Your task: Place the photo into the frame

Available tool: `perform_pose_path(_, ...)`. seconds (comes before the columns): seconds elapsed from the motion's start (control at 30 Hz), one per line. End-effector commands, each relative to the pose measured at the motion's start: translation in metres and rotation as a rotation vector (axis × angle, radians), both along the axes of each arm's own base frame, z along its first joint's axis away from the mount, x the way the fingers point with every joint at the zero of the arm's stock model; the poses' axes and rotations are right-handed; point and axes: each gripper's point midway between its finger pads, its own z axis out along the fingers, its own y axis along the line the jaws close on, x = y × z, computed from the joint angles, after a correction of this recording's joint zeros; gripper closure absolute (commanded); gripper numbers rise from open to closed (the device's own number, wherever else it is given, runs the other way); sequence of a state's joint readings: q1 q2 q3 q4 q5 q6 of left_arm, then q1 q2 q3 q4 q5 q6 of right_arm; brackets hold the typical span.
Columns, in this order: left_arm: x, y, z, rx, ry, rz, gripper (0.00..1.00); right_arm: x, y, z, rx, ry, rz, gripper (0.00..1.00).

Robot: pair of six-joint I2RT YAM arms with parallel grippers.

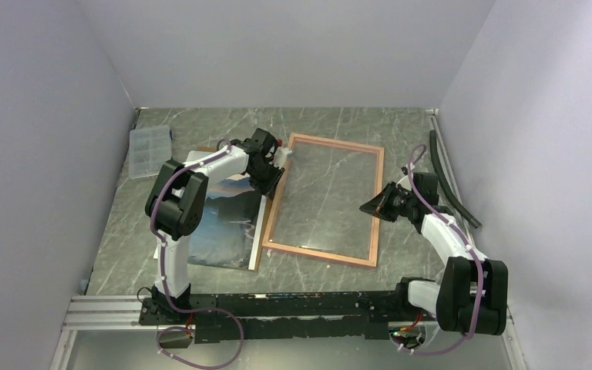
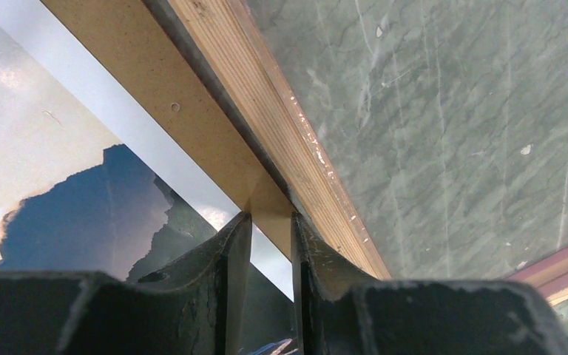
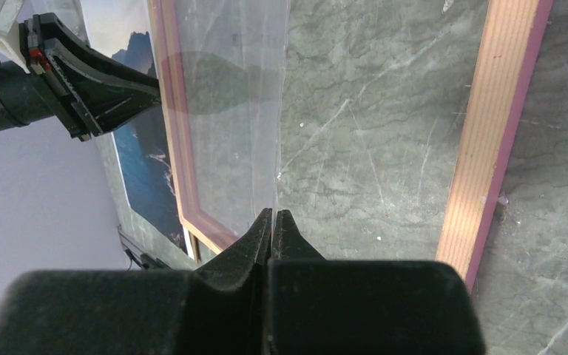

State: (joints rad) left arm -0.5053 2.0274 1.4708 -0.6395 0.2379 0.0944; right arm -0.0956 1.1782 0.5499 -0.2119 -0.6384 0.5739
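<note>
The frame (image 1: 320, 256) lies tan side up at mid-table. The photo (image 1: 220, 227) lies face up to its left, partly under my left arm. In the left wrist view the photo (image 2: 81, 200) rests on a brown backing board (image 2: 155, 89) that runs along the frame's wooden rail (image 2: 281, 126). My left gripper (image 2: 270, 216) hangs over that board beside the rail, jaws a little apart, nothing between them. My right gripper (image 3: 274, 212) is shut on the edge of the clear pane (image 3: 229, 111), inside the frame's right rail (image 3: 488, 133).
A clear plastic compartment box (image 1: 150, 150) sits at the back left. A black strip (image 1: 451, 181) lies along the right wall. Grey walls close in three sides, and an aluminium rail (image 1: 108, 312) runs along the near edge.
</note>
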Motion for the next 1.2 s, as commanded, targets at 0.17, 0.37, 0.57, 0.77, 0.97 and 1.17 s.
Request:
perform_pose_path(0.17,0.0,-0.011,0.0,0.004,-0.009,-0.048,0.69,0.026,-0.002,0.034,-0.027,-0.184,0.035,1.0)
perform_pose_path(0.37,0.0,-0.012,0.001,0.005,-0.01,-0.053,0.7,0.026,-0.003,0.037,-0.045,-0.201,0.04,1.0)
perform_pose_path(0.57,-0.002,-0.015,0.007,0.005,-0.011,-0.067,0.7,0.03,-0.006,0.038,-0.069,-0.234,0.046,1.0)
perform_pose_path(0.77,-0.002,-0.013,0.006,0.021,-0.012,-0.075,0.71,0.032,-0.007,0.036,-0.085,-0.25,0.05,1.0)
perform_pose_path(0.97,-0.003,-0.016,0.004,0.025,-0.005,-0.078,0.71,0.033,-0.01,0.032,-0.106,-0.249,0.043,1.0)
perform_pose_path(1.17,-0.004,-0.018,0.002,0.032,-0.005,-0.087,0.72,0.032,-0.005,0.051,-0.088,-0.321,0.053,1.0)
